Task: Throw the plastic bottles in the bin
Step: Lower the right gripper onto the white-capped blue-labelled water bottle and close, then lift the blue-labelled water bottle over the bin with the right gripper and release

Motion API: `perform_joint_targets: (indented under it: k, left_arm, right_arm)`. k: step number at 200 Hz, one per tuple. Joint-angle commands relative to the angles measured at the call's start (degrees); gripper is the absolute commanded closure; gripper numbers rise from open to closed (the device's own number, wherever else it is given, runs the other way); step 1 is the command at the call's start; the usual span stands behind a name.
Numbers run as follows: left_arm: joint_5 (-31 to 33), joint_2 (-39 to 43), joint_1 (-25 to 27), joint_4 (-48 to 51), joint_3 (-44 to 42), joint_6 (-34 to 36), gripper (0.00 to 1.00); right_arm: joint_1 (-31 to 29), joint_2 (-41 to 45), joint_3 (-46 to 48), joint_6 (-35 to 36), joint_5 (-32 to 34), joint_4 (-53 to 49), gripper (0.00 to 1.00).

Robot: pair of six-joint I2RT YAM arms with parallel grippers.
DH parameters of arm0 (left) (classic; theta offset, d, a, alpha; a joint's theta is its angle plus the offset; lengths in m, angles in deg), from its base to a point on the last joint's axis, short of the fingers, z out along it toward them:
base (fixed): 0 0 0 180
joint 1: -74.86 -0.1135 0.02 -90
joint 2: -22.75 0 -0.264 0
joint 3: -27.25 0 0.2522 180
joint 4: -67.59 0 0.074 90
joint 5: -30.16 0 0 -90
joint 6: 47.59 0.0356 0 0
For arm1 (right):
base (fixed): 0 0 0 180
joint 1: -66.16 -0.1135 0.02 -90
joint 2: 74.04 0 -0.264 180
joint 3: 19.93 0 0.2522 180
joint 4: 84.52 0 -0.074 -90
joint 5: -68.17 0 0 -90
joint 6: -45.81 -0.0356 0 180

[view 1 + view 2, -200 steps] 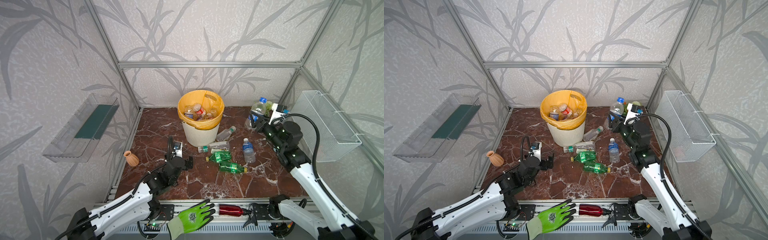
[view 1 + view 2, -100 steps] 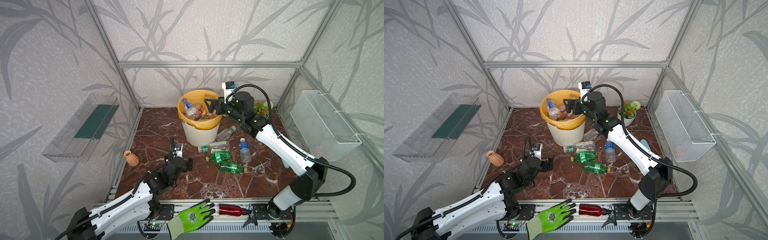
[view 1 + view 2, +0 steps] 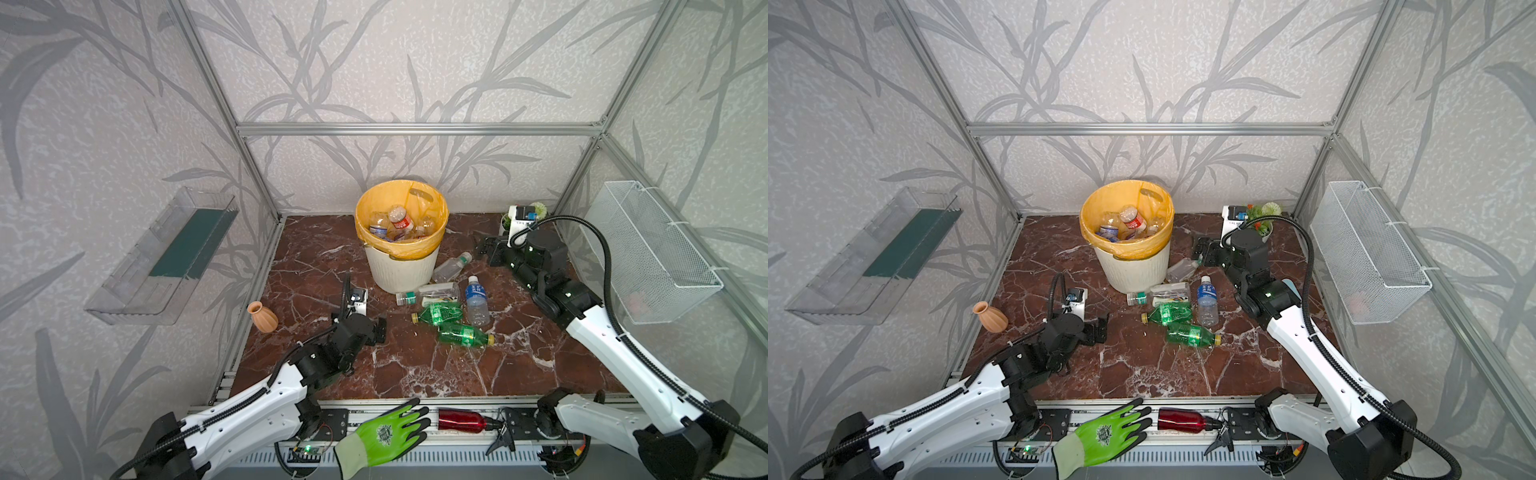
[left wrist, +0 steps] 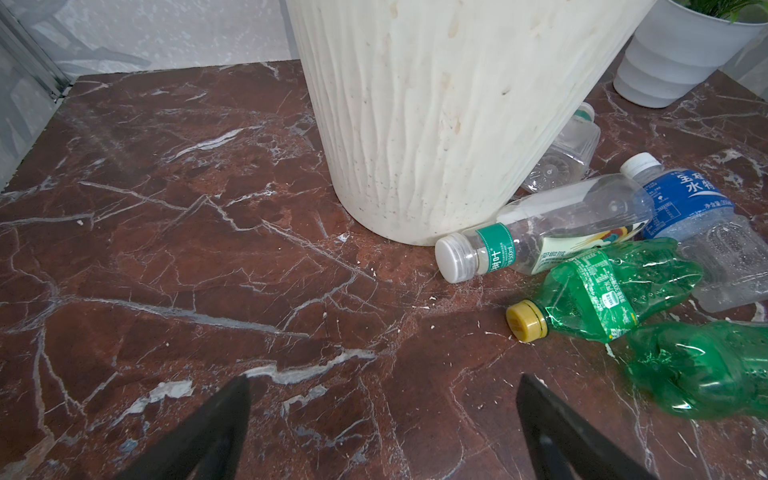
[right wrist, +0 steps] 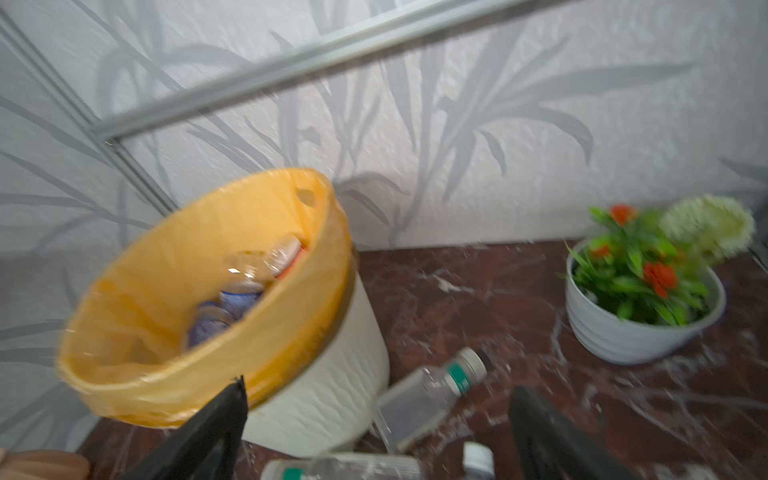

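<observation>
The bin, cream, ribbed and lined with a yellow bag, stands at the back middle in both top views. Several plastic bottles lie inside it. On the floor to its right lie a clear bottle, a white-capped clear bottle, a blue-labelled bottle and two green bottles. My right gripper hangs open and empty just right of the bin, over the clear bottle. My left gripper stands open and empty, low over bare floor left of the green bottles.
A terracotta vase stands at the left edge. A white flowerpot sits in the back right corner. A wire basket hangs on the right wall, a clear shelf on the left. A green glove and red metal bottle lie on the front rail.
My right gripper carried a bottle from the back right to the bin, opened over it, then drew back to the bin's right. The left arm stayed still.
</observation>
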Motion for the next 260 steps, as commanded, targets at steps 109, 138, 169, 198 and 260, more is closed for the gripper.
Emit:
perform_joint_targets:
  k: [109,138,169,198,260]
  left_arm:
    - [-8.26,-7.07,0.09,-3.76,4.16,3.83,0.04]
    - [-9.93,-8.59,0.94,-3.97,5.06,5.97,0.06]
    - [-9.70,-10.52,1.73,-3.97,5.99,6.91,0.06]
    - [-9.50,-12.26,2.62,-4.27,6.81,7.40,0.06]
    - [-7.30,-13.26,3.03,-4.07,7.49,7.90,0.05]
  right_arm:
    - [2.85,-14.35,15.08,-3.76,-2.96,-5.46,0.07]
    - [4.01,-18.21,14.02,-4.79,-2.97,-5.88,0.09]
    - [4.37,-21.04,12.96,-4.36,-2.28,-5.85,0.10]
    - [4.61,-23.74,10.41,-4.03,-2.00,-8.58,0.10]
    - [6.47,-28.64,7.34,-3.45,-5.59,-11.52,0.29]
